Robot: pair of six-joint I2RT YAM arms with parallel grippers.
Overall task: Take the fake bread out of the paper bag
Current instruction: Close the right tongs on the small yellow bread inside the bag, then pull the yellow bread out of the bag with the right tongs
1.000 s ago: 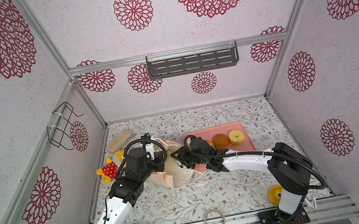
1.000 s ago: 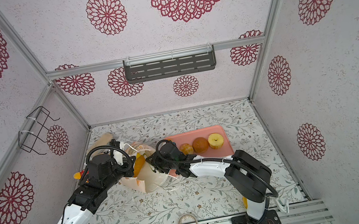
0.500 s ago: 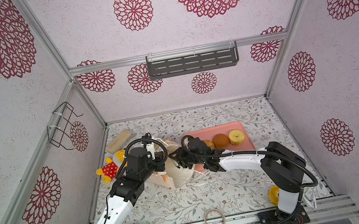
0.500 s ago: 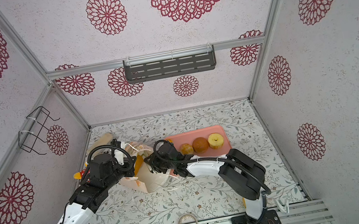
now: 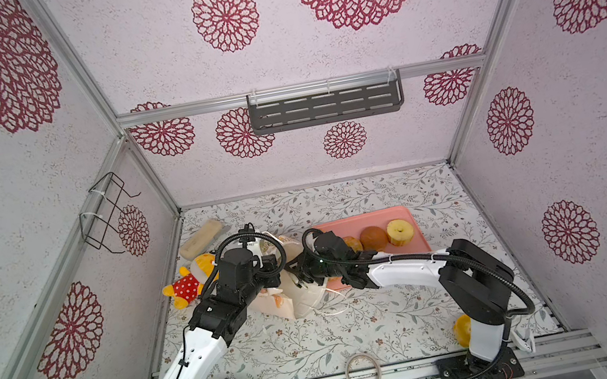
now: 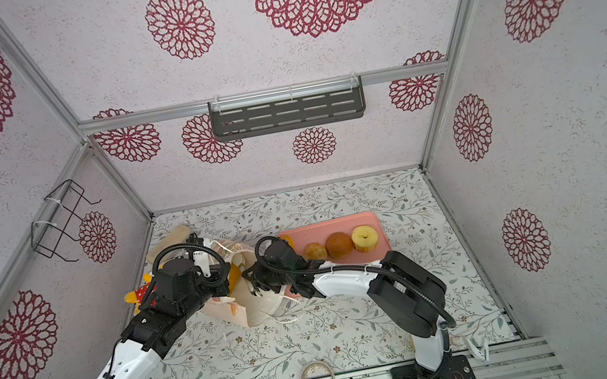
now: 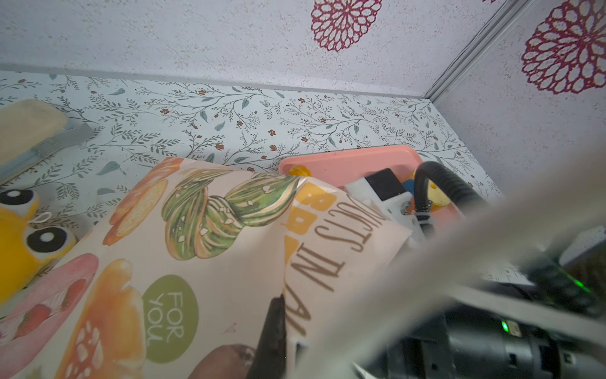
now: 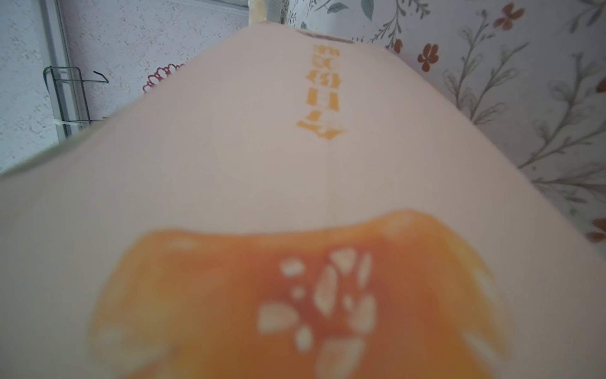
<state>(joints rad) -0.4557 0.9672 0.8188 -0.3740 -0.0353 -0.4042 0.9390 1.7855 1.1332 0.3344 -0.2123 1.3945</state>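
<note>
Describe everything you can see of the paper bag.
The paper bag is cream-white paper with orange and green bread prints, yellow and brown lettering, and white cord handles. It lies tipped and crumpled on the floral table, by the left end of the pink tray, between the two arms. The left gripper is shut at its upper edge, seemingly pinching the paper. The right gripper is against its open end, its jaws hidden.

Left tool (image 5: 272, 267) closed, right tool (image 5: 297, 276) just beside it, both arms reaching toward the middle
</note>
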